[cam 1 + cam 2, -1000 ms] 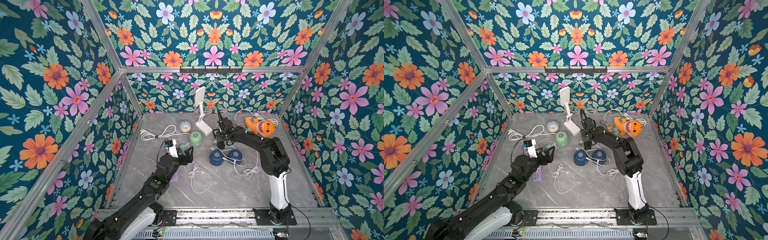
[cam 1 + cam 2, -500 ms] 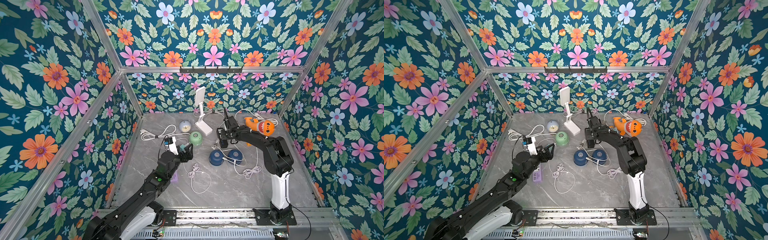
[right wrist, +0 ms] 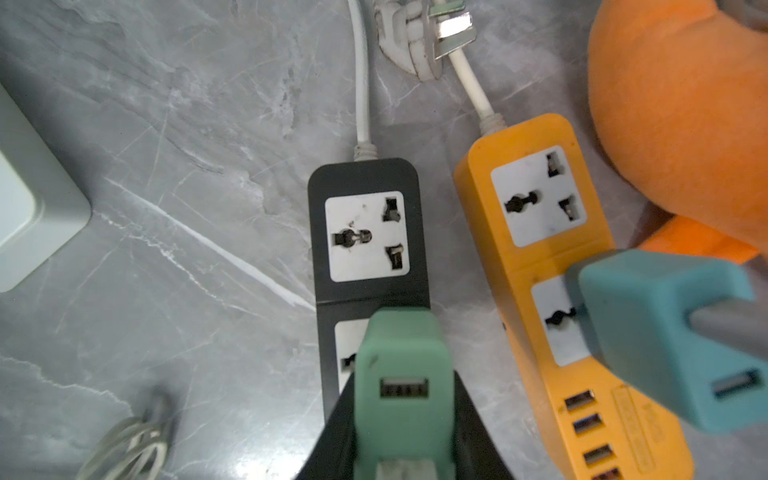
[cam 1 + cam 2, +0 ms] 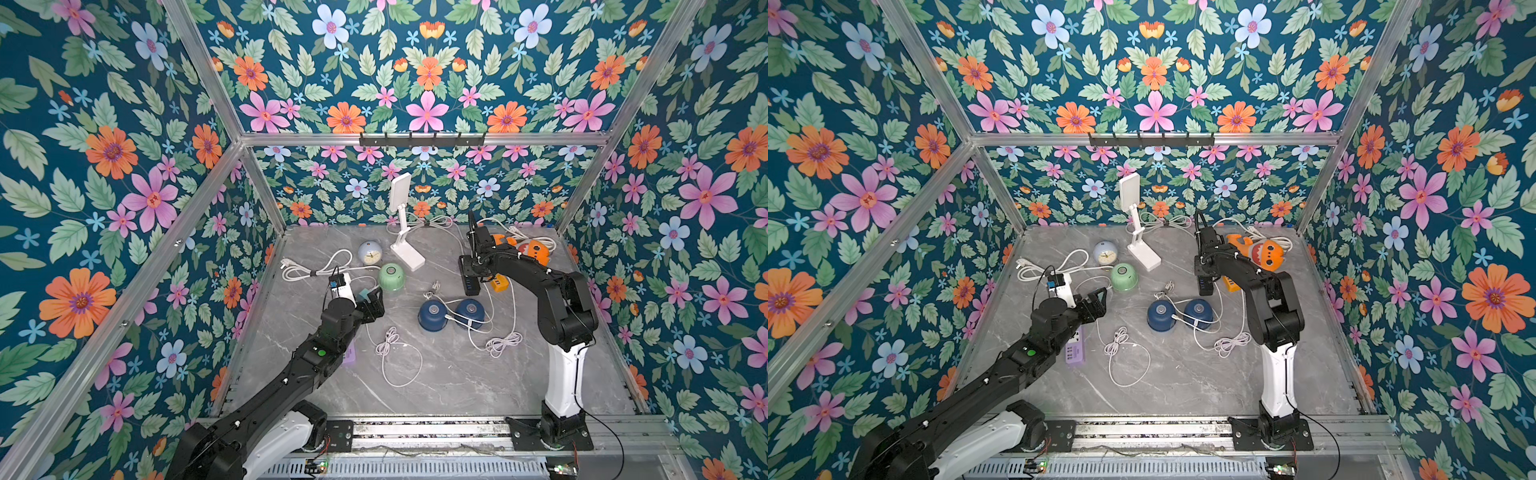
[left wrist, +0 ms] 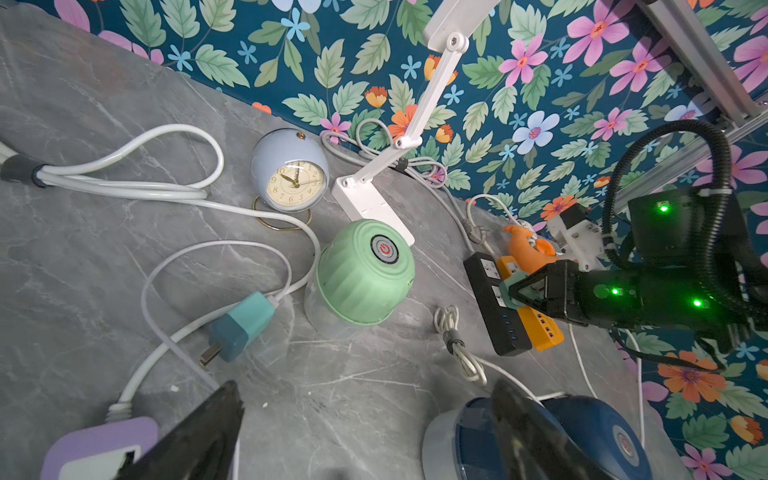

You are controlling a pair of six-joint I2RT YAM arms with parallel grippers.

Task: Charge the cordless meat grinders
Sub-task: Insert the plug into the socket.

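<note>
On marble (image 4: 436,374), green grinder (image 5: 365,272) lies beyond spread left gripper (image 5: 363,390); right gripper (image 3: 402,436) pinches adapter (image 3: 401,357).

bright, even overhead light; soft shadows on the tabletop (image 4: 436,374); top views sharp; nearest parts blur in wrist views.

I see the left grinder (image 4: 432,316) just beside the right grinder (image 4: 470,311) on the desk (image 4: 457,386); the third grinder (image 4: 391,276) stands behind them, leftward, before the clock (image 4: 370,252).
</note>
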